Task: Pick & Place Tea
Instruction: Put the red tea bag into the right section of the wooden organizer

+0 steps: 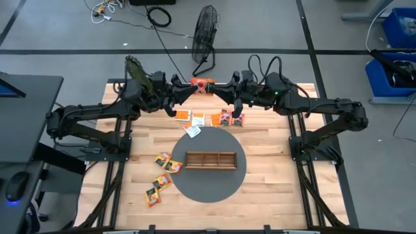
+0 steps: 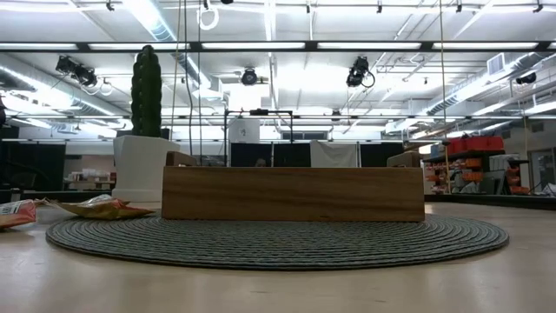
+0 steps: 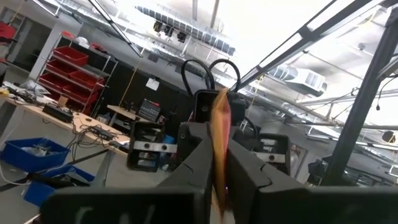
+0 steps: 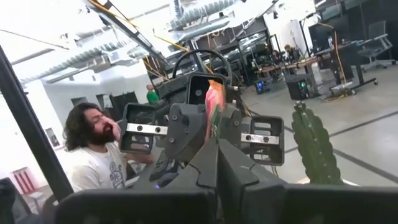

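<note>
Both grippers, left (image 1: 192, 89) and right (image 1: 216, 89), met tip to tip above the table's far edge, fingers pinching one orange tea sachet (image 1: 203, 84) between them, while other sachets (image 1: 209, 119) lay beside the wooden tray (image 1: 210, 159).

Place: a robotics lab or workshop hall.
Ceiling: exposed ducts and strip lights (image 2: 261, 45).
Storage: red shelving racks (image 3: 71, 71) and blue bins (image 1: 400, 29).
Floor: grey concrete with loose cables (image 1: 158, 16) and a floor fan (image 1: 206, 29) beyond the bench's (image 1: 273, 188) far edge.
</note>
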`<action>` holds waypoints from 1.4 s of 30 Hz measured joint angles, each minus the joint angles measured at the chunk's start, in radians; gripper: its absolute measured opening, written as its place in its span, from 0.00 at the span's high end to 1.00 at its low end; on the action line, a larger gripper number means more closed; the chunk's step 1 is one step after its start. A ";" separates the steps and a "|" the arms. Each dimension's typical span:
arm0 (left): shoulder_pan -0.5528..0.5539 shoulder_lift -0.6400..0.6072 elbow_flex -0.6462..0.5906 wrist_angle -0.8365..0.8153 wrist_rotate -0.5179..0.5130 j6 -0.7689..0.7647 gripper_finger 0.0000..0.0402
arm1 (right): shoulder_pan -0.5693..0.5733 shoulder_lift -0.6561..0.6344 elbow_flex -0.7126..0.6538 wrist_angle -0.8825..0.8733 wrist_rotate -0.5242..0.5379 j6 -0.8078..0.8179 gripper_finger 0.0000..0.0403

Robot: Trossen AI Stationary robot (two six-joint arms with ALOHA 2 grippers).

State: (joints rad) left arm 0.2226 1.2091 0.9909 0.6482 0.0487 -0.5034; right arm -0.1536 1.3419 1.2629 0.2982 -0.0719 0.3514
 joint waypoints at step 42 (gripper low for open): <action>0.122 -0.331 0.001 -0.725 -0.040 0.286 0.71 | 0.208 -0.252 0.002 -1.169 0.158 0.193 1.00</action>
State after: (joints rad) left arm 0.3450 0.8780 0.9920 -0.0767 0.0089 -0.2169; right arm 0.0547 1.0895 1.2644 -0.8705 0.0857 0.5444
